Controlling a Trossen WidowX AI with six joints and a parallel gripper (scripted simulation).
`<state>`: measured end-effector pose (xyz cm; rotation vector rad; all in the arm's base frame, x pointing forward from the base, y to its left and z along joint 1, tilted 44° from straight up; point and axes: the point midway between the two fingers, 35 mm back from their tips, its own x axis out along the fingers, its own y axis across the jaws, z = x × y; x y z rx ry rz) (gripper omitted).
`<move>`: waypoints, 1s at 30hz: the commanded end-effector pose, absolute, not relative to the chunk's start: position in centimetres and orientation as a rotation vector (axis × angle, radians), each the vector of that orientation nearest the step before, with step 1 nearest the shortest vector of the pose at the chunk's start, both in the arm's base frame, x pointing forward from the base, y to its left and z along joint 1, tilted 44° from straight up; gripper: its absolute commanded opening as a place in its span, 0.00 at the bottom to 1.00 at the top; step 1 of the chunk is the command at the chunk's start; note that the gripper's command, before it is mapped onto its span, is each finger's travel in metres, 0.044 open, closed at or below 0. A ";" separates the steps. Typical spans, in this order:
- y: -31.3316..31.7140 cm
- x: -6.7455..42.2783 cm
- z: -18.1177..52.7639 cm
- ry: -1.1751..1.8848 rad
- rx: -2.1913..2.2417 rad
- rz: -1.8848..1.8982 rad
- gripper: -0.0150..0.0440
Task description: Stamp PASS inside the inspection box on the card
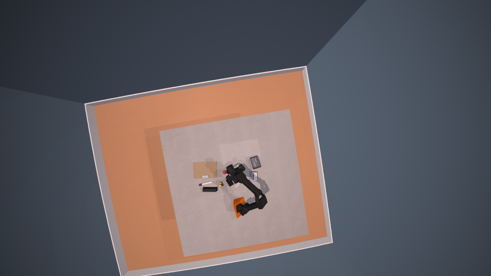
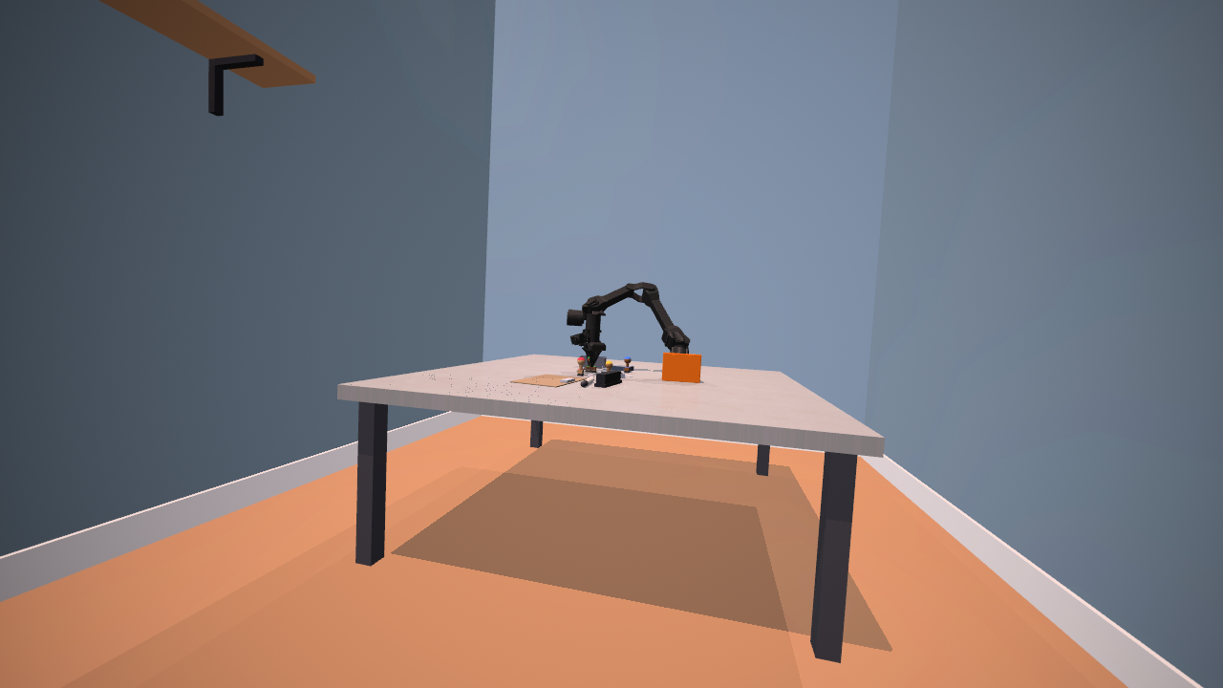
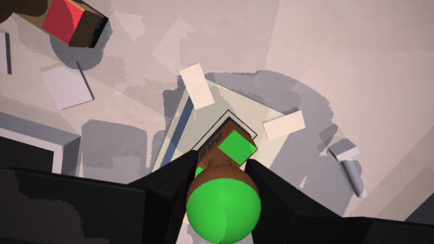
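Observation:
My gripper [image 3: 221,162] [image 2: 591,363] is shut on the PASS stamp [image 3: 224,207], a brown wooden stamp with a green knob and green patches on its block. The cream card [image 3: 244,106] with a blue stripe lies below it. The stamp's base is over the outlined inspection box [image 3: 211,129], whose far corner shows beyond it; the rest is hidden. I cannot tell whether the base touches the card, and no print shows. A grey-rimmed tray with a dark inside [image 3: 24,154], which looks like the ink pad, is at the lower left of the wrist view.
A red-marked stamp [image 3: 62,20] [image 1: 224,172] stands beyond the card. Pale strips [image 3: 196,86] [image 3: 285,125] lie on the card's edges. A yellow-topped stamp [image 1: 220,184], a marker [image 1: 206,183], a black block [image 1: 209,189], a brown board [image 1: 205,168] and a dark tray [image 1: 255,161] are around.

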<state>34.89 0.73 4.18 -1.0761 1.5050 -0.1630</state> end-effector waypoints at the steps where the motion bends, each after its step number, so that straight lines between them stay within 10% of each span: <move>1: 0.5 34.9 4.0 1.508 -1.074 -0.167 0.25; 30: 1.2 34.8 4.8 1.508 -1.074 -0.166 0.25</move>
